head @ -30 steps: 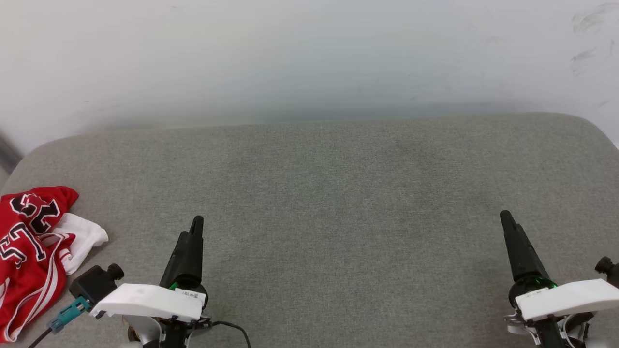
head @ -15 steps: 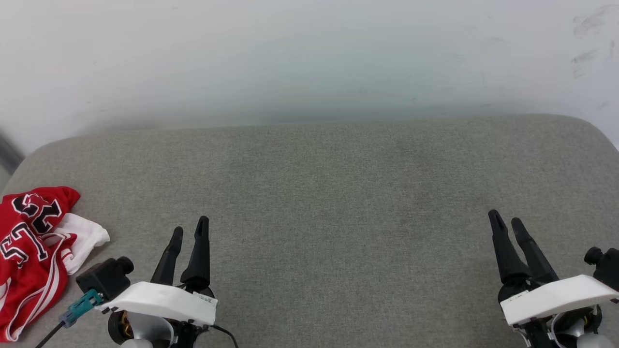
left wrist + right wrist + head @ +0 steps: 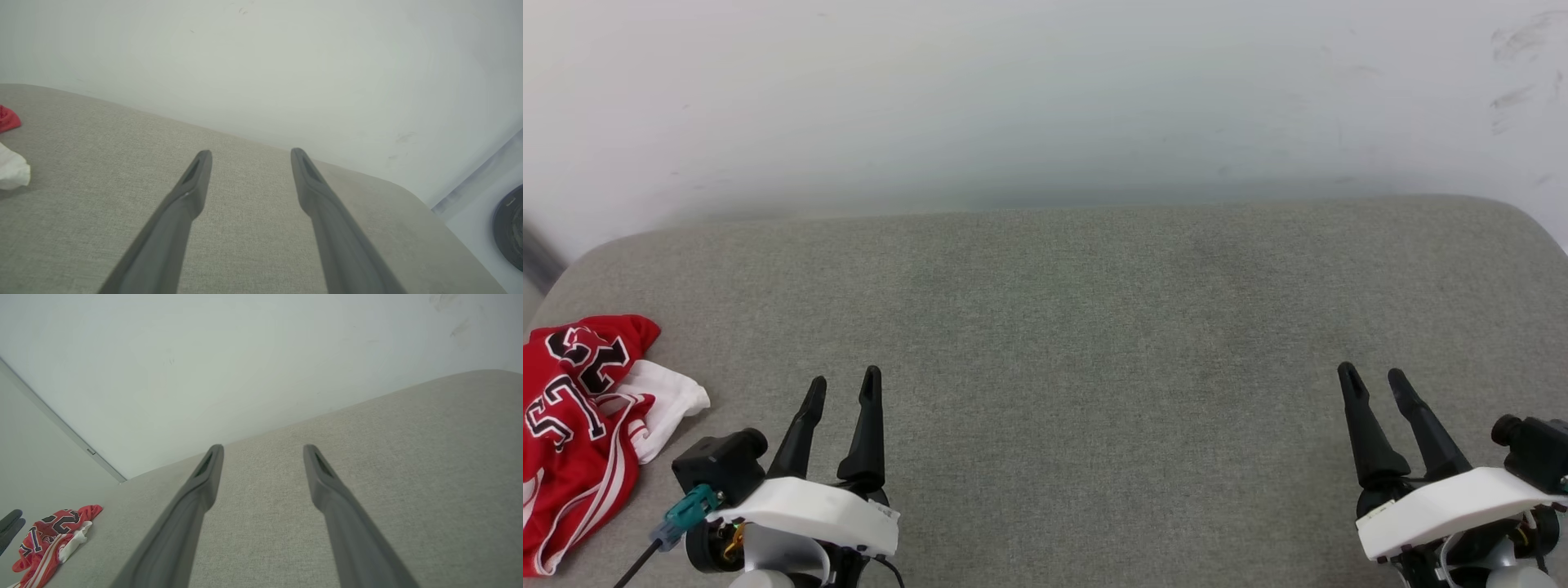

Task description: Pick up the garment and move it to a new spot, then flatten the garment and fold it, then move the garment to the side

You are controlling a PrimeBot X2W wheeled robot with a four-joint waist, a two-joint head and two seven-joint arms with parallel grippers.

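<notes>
Garment (image 3: 572,433) bunched at grey cushion's (image 3: 1094,327) left edge, long axis laid near-to-far, black white-outlined characters not readable, left gripper (image 3: 845,377) and right gripper (image 3: 1372,371) spread, empty

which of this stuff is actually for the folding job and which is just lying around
For the job: the garment, crumpled at the robot's far left; left gripper, open; right gripper, open.
Just there: grey cushion, as work surface; white wall; dark round object beyond the cushion, cut off by the frame.

grey fabric surface (image 3: 1094,327), white wall (image 3: 1013,98) behind
</notes>
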